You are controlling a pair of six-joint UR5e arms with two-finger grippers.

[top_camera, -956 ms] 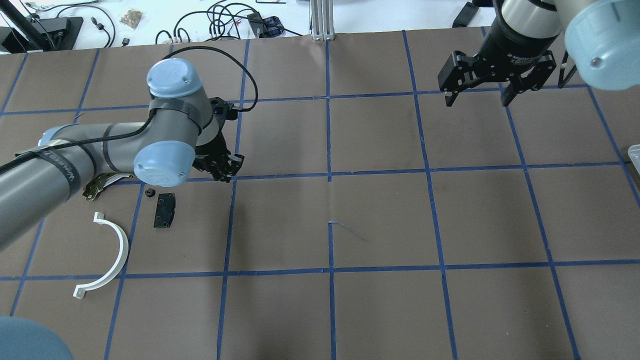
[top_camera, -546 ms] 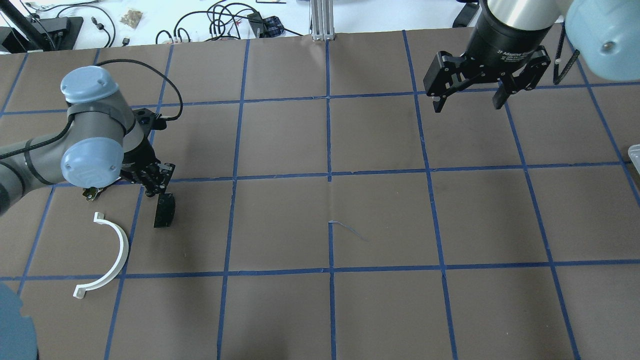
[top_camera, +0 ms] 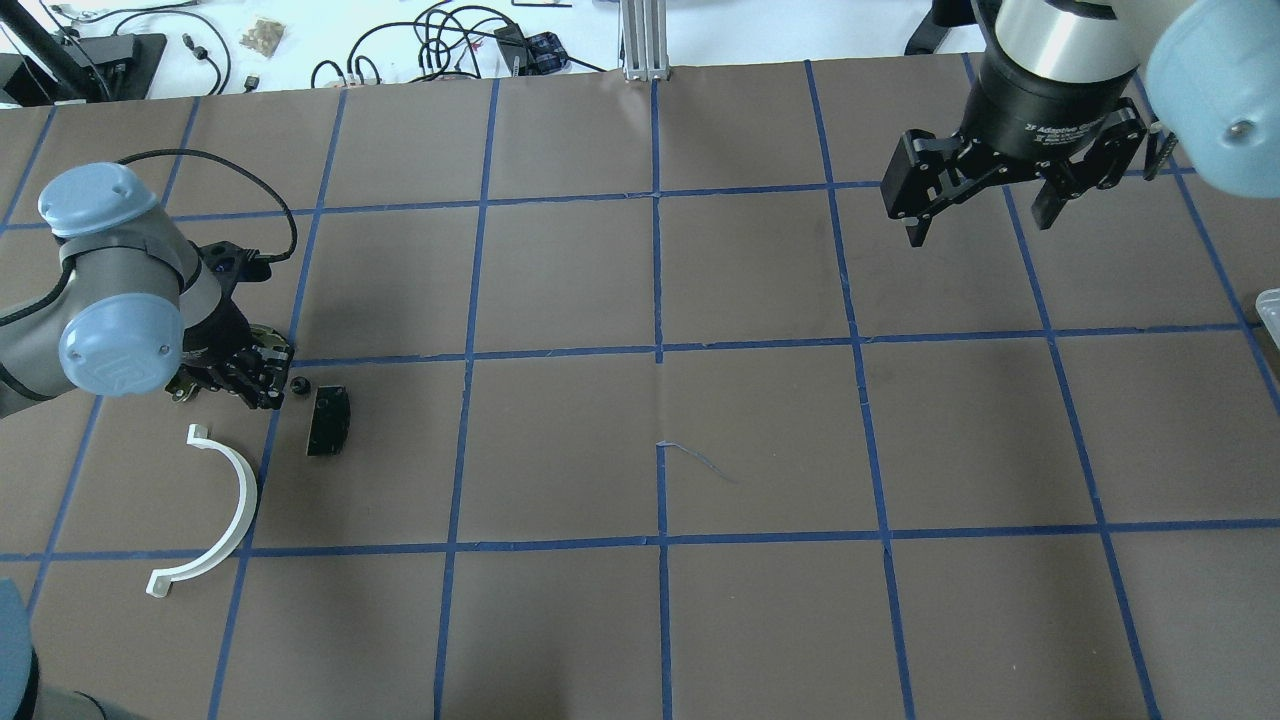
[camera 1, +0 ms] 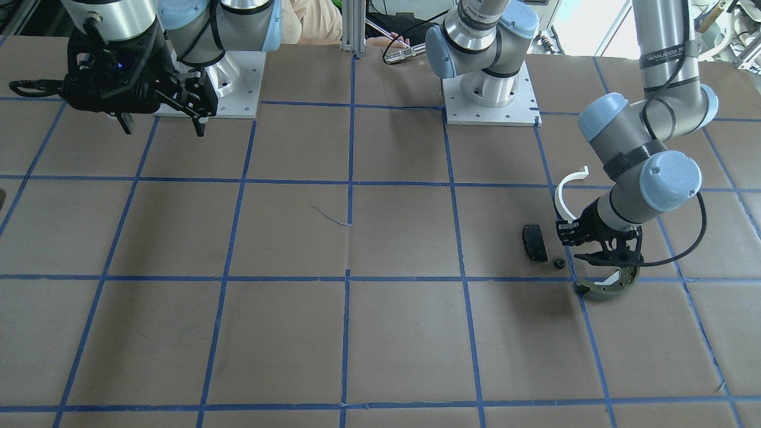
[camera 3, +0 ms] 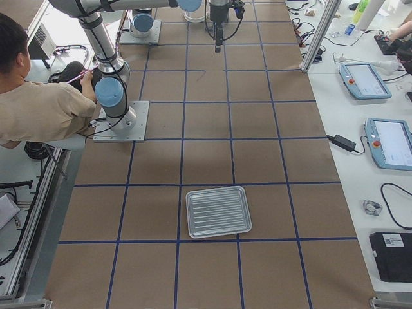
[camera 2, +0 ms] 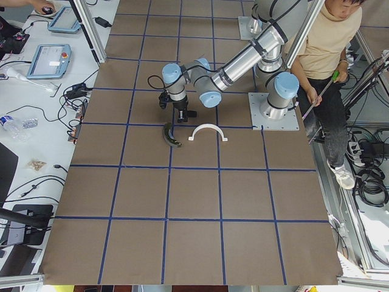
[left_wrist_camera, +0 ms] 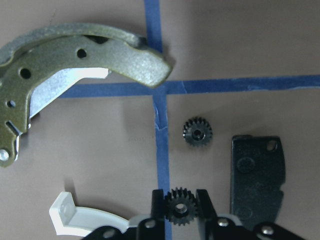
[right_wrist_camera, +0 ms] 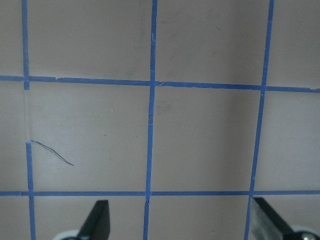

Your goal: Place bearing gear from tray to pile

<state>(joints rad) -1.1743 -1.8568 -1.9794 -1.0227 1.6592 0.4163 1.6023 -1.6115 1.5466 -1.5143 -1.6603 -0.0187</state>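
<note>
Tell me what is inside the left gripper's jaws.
A small black bearing gear is clamped between the fingers of the left gripper, teeth showing. The gear hides the paper directly beneath it, so whether it touches down cannot be told.

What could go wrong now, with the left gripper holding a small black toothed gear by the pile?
The left gripper pinches the small black toothed gear only at its fingertips, so it might slip or roll once released. Lowering could also knock the second black gear or the white plastic half-ring close by.
</note>
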